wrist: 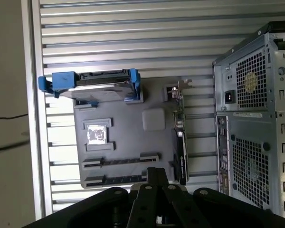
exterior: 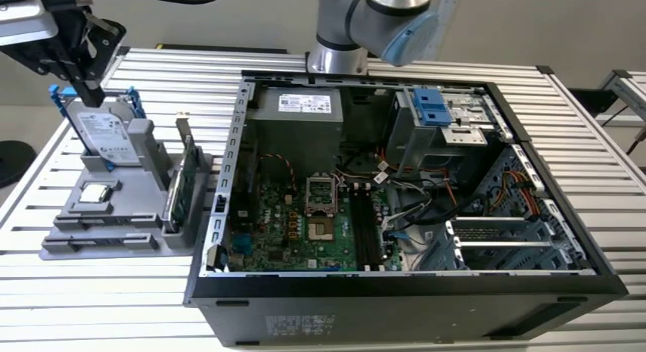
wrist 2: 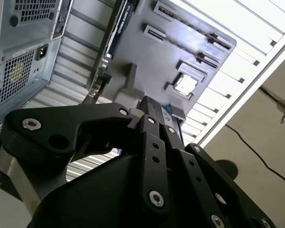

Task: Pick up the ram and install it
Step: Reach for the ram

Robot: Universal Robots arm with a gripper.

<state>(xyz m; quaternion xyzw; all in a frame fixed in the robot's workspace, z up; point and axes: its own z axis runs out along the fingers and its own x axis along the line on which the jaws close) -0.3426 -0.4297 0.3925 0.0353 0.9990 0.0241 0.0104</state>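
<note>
Closed, empty hand point(wrist: 155, 171) hangs above the ram point(wrist: 118, 161) in its grey holder point(wrist: 128, 137); gripping well likely needs it opened and squared across the stick.

Black hand point(exterior: 91, 95), grey tray point(exterior: 111, 242), blue-framed drive point(exterior: 101, 136)

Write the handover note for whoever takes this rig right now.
Gripper: shut, holding nothing, above the grey holder.
Ram: lying in the holder's long cradles, untouched, apart from the gripper.
Done: nothing picked or installed; the motherboard's black slots in the open computer case look empty.
Left: the whole pick-up and install.
</note>
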